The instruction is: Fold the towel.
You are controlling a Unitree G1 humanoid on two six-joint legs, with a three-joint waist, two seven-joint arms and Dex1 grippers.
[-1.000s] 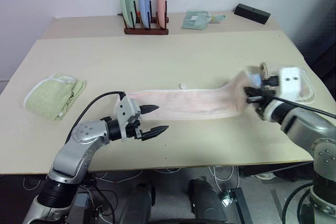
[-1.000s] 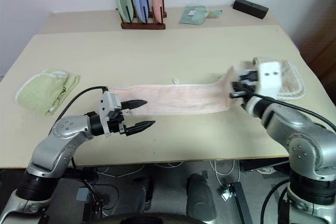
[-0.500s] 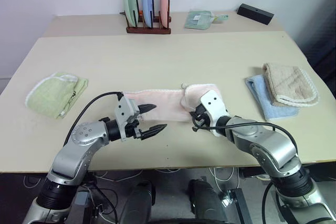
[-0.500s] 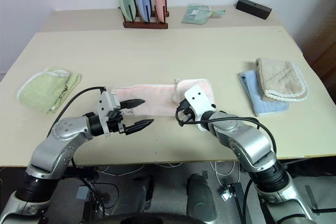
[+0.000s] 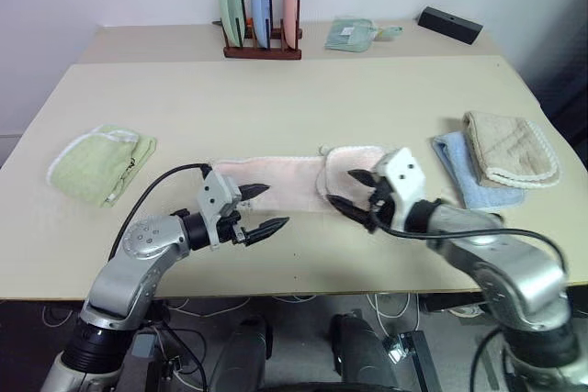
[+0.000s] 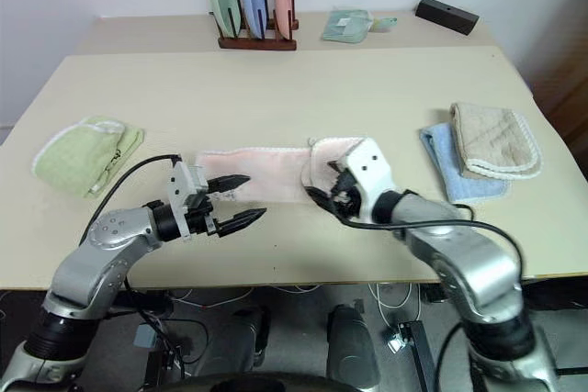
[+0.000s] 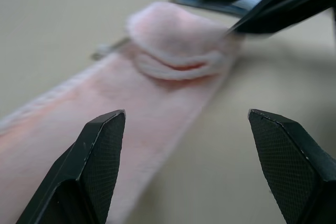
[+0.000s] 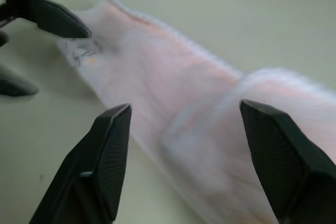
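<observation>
Black end effectors level, facing inward

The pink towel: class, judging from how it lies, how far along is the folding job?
Done: the towel's right end lies folded over onto its middle. In hand: nothing; the right gripper stands open beside that fold, and the left gripper is open at the flat left end. Left: folding that left end over.
</observation>
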